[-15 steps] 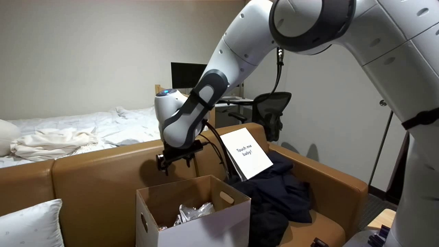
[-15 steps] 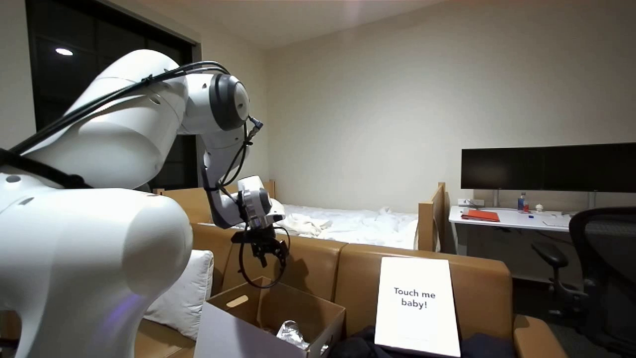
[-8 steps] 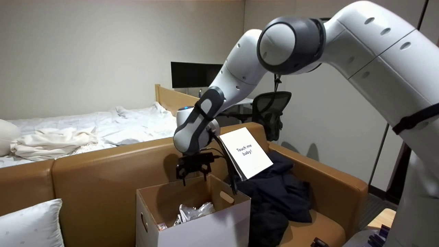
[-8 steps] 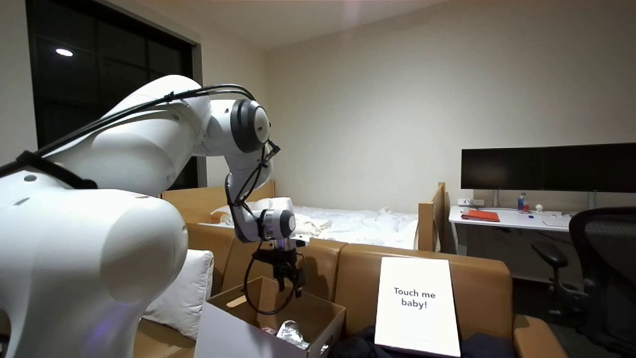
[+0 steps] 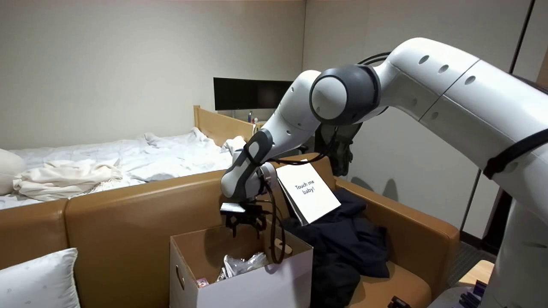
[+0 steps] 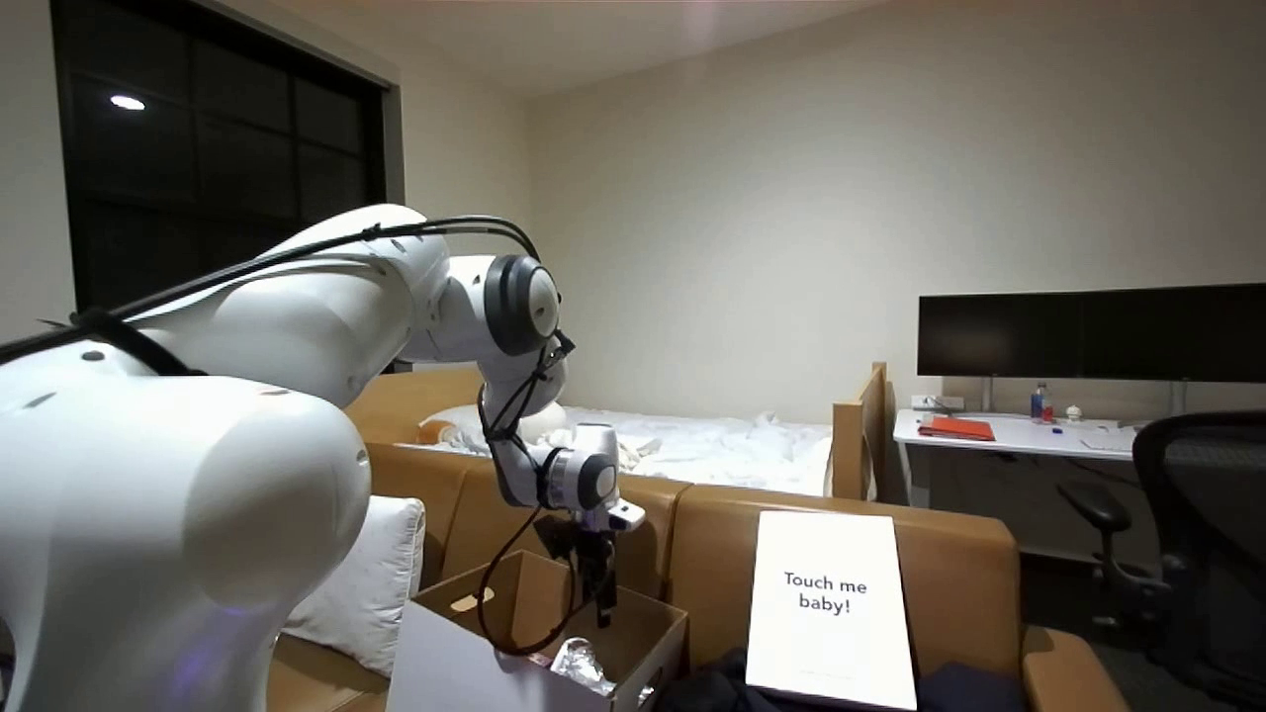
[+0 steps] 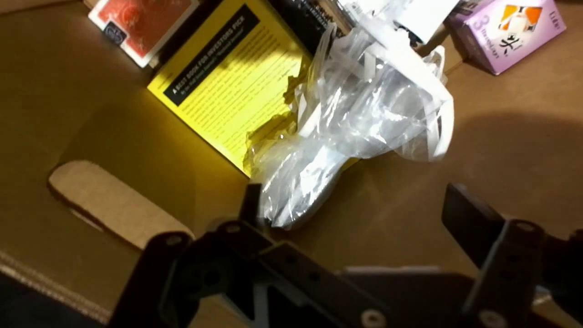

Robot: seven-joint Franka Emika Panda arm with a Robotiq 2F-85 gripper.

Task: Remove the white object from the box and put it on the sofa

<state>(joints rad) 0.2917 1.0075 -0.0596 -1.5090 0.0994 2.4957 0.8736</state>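
The end effector (image 7: 357,207) hangs at the open top of the box (image 5: 261,286), and it is spread wide. The box sits on the brown sofa (image 5: 141,222). The bag (image 7: 364,118) is in the box. It is shiny and see-through with white strips, and it lies over part of a yellow book (image 7: 227,95). In the wrist view, one end of the bag shows near the end effector, but I can't tell if they touch. A red pack (image 7: 148,27) is just beside the book, and a purple pack (image 7: 505,36) is on the other side of the bag. In both exterior views, a white sign (image 6: 831,648) that says "Touch me baby!" leans on the sofa's back, with dark clothes (image 5: 346,233) by it. A white pillow (image 5: 38,278) is on the sofa too. In an exterior view, a red folder (image 6: 954,428) lies on the desk (image 6: 1024,438).
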